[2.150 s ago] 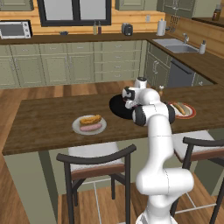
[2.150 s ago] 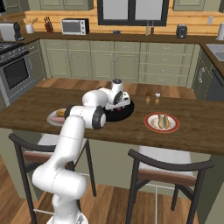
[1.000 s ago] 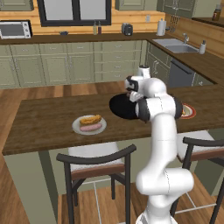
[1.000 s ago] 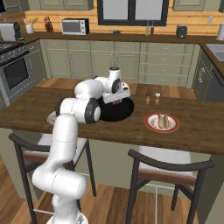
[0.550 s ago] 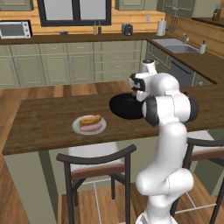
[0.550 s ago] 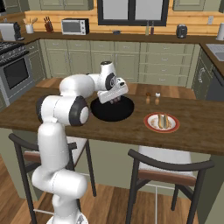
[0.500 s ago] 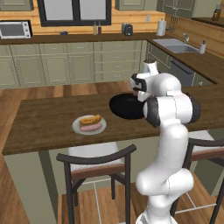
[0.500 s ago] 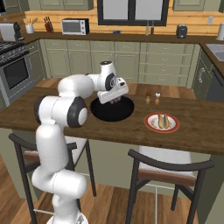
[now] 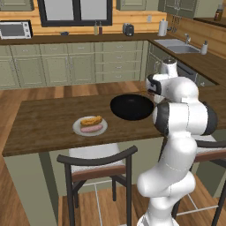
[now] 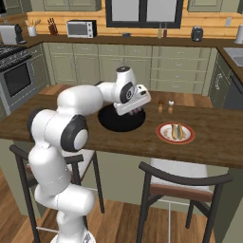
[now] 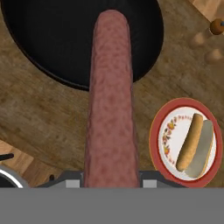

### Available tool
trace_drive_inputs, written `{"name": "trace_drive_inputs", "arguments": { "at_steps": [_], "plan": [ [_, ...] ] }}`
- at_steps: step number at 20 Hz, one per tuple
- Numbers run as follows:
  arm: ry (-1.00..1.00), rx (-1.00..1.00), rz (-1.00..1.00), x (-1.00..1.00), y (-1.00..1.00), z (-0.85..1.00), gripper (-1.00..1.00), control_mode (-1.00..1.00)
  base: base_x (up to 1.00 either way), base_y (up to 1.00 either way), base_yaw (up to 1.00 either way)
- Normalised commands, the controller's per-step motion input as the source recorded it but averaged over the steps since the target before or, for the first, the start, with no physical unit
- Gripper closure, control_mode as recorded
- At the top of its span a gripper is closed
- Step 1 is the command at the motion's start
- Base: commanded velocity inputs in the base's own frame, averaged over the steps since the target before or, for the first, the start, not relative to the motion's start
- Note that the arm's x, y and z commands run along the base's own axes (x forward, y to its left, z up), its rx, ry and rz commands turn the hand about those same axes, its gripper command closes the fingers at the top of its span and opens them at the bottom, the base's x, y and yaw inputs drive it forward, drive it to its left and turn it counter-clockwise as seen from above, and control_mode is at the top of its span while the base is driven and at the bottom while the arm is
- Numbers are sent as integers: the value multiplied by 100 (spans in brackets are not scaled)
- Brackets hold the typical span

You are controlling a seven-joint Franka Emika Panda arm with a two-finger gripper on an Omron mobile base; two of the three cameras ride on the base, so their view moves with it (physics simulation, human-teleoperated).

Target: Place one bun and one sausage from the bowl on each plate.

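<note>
Gripping a sausage (image 11: 110,96), the gripper (image 10: 134,108) hangs above the bowl (image 10: 118,121), mid-worktop. Red-rimmed plate (image 11: 160,135) near the right edge has a bun (image 11: 190,142); grey plate (image 9: 78,129), leftward, looks complete.

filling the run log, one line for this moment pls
pincer: shut on sausage | above: bowl edge | red-rimmed plate: bun only

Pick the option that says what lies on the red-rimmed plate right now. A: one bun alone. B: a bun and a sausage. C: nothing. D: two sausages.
A: in the hand view the red-rimmed plate carries one bun alone, while the sausage is in the gripper above the bowl.
</note>
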Motion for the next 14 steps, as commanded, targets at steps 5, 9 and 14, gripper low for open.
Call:
{"name": "trace_drive_inputs", "arguments": {
  "at_steps": [5, 9, 14],
  "plan": [
    [2, 6, -7, -3, -63, 21, 100, -100, 0, 0, 0],
    [4, 11, -3, -7, -64, -16, 100, -100, 0, 0, 0],
    [0, 4, -8, -8, -36, -16, 100, -100, 0, 0, 0]
  ]
}}
